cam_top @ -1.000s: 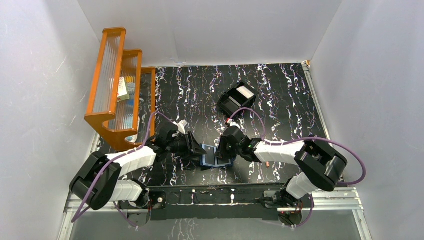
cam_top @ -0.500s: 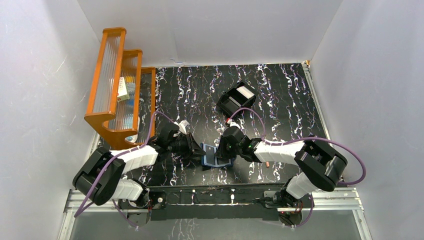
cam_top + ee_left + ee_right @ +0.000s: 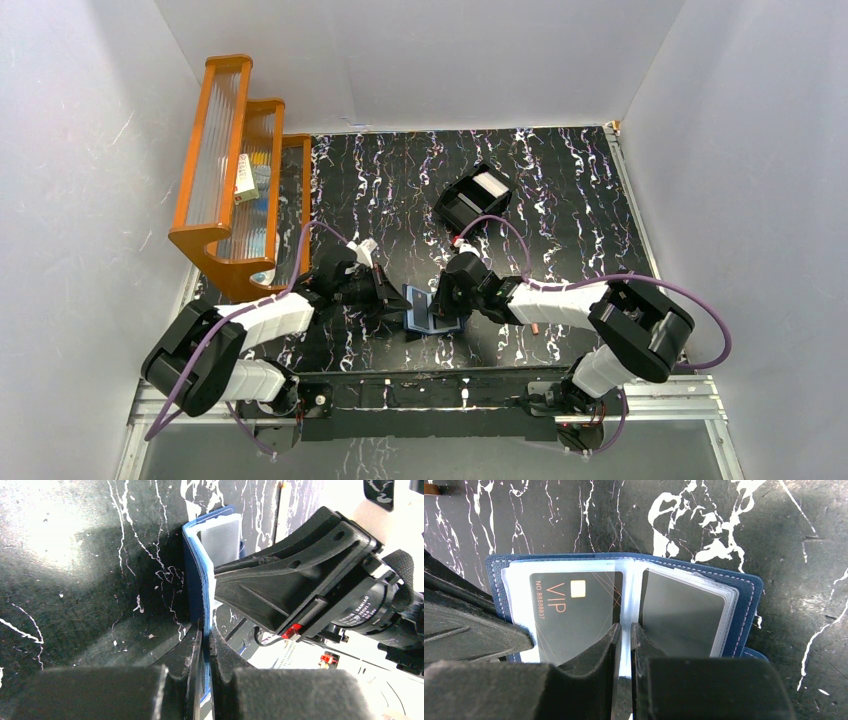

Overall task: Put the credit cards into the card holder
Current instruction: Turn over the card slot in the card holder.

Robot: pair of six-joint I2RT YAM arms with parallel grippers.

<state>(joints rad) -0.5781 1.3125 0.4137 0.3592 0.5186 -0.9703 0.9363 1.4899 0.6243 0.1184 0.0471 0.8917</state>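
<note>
Right now the holder [image 3: 432, 312] lies open on the table [image 3: 560, 200], near the front edge at ctr, btwn the two grippers. Navy outside, clear sleeves inside. Two cards sit in those sleeves: a dark VIP card [image 3: 574, 612] w/ a gold chip on one side of the fold, a plain grey card [image 3: 684, 615] on the other.

The left gripper [image 3: 204, 630] is clamped on the holder's blue flap; in the left wrist view that flap runs edge-on straight up btwn the fingers, w/ a clear sleeve and a grey card showing at its far end. The right gripper [image 3: 624, 630] pinches the pale centre strip of the sleeves, btwn the two cards, fingers almost together.

Further out: a black box [image 3: 472, 198] w/ something white in it, toward the back, well apart from the holder. An orange rack [image 3: 235, 170] stands at the table's left edge.
</note>
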